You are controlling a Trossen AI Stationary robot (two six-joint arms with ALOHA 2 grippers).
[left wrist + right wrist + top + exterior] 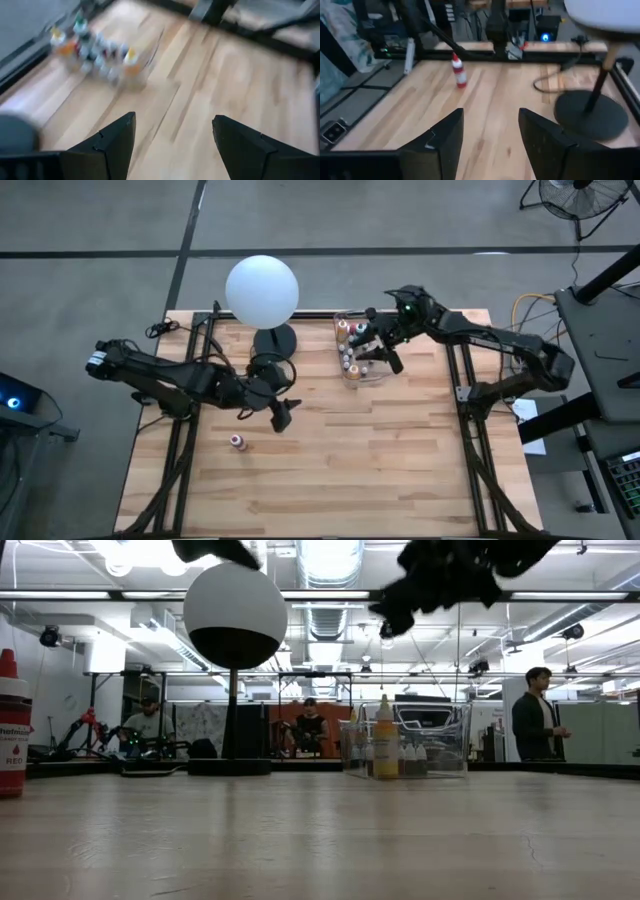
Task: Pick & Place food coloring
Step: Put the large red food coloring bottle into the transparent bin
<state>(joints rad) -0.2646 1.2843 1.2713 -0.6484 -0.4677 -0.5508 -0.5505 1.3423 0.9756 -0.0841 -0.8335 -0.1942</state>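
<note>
Right gripper point(372, 352) hangs over the clear plastic bin point(372, 376) at the far side of the table point(400, 470), and in its own wrist view we see the two dark fingers point(442, 137) parted with nothing between them — empty, so far as we can judge. Most of the food coloring point(347, 352) stands packed inside that bin, a cluster of small bottles with a taller yellow one point(385, 740) showing in the low view. We would say the bulk of the job is done. What is left, as far as we can see, is a single red-and-white bottle point(237, 442) standing upright on the bare wood on the left half of the table, well apart from the bin; the right wrist view shows it too, upright near the table's edge. Left gripper point(281, 414) sits in front of the globe lamp's base point(274, 340), between that stray bottle and the bin, its fingers point(117, 137) spread wide and holding nothing — we judge it the likelier arm to fetch the last bottle.
</note>
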